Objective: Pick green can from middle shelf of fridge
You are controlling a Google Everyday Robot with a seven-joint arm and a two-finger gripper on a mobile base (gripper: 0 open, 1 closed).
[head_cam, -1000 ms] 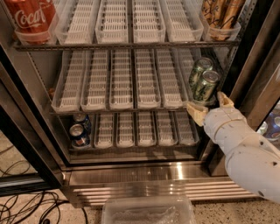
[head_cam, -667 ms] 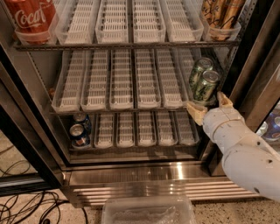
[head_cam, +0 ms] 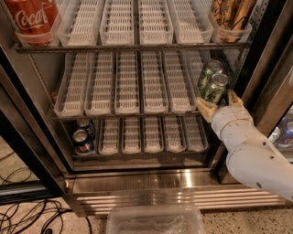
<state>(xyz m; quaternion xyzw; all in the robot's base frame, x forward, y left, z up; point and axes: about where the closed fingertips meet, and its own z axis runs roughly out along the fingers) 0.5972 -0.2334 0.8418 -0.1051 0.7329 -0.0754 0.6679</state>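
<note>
Two slim green cans stand in the rightmost lane of the middle shelf [head_cam: 126,87] of the fridge [head_cam: 137,183], the front green can [head_cam: 216,87] just ahead of the other [head_cam: 208,73]. My gripper [head_cam: 219,104], on a white arm coming in from the lower right, is at the front can's base. It is open, with one tan finger [head_cam: 205,110] left of the can and the other finger [head_cam: 234,98] to its right. I cannot tell whether they touch the can.
A red Coca-Cola can [head_cam: 32,18] and brown cans [head_cam: 231,13] stand on the top shelf. Two blue cans [head_cam: 82,137] are on the bottom shelf at left. A clear plastic bin [head_cam: 155,219] and cables [head_cam: 27,215] lie on the floor. The dark door frame [head_cam: 270,68] is close on the right.
</note>
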